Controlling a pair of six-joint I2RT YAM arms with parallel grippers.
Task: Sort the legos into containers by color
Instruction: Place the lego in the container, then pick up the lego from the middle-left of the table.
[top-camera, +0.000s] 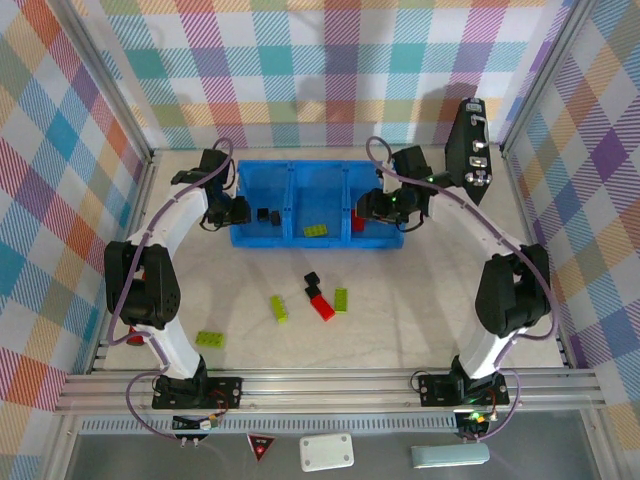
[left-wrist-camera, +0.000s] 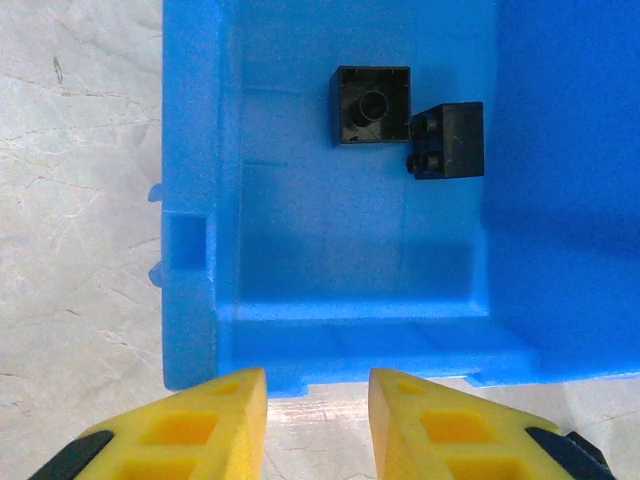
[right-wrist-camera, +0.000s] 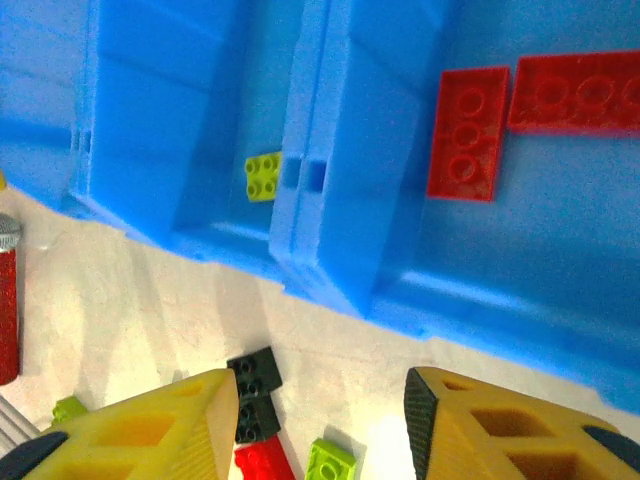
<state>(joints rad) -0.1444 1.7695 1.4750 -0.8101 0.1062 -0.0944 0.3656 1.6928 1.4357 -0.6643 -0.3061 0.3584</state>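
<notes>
- Jaws of the left gripper (left-wrist-camera: 318, 400) stand moderately apart with nothing between them. They sit just outside the end wall of the blue tray (top-camera: 320, 166), facing into its left compartment (left-wrist-camera: 330, 230).
- Jaws of the right gripper (right-wrist-camera: 320, 410) are about half open and are likewise empty. In the top view this gripper hangs at the tray's right compartment (right-wrist-camera: 540, 240).
- In the left compartment, two black bricks (left-wrist-camera: 371, 105) lie touching each other, one with its hollow underside up and the other on its side.
- In the middle compartment (right-wrist-camera: 200, 130), one lime brick (right-wrist-camera: 263, 176) lies close to the front wall.
- In the right compartment, two red bricks (right-wrist-camera: 468, 133) lie flat, side by side and almost touching.
- Each colour seems to have its own bin, and five pieces look sorted.
- On the table (top-camera: 430, 300), between the arms, is a loose cluster:
  - two loose black bricks (top-camera: 311, 285);
  - a loose red brick (top-camera: 321, 308) just beside them;
  - a lime piece on the right (top-camera: 341, 299) and a lime piece on the left (top-camera: 279, 308).
- A third lime piece (top-camera: 210, 338) lies well apart from the cluster, near the left arm's base.
- I judge the job roughly half done. Three lime, two black and one red are left to lift into the tray.
- Two things are not part of the sorting: a black case (top-camera: 470, 140) stands beyond the right arm, and a red-and-silver cylinder (right-wrist-camera: 8, 300) lies at the edge of the right wrist view.
</notes>
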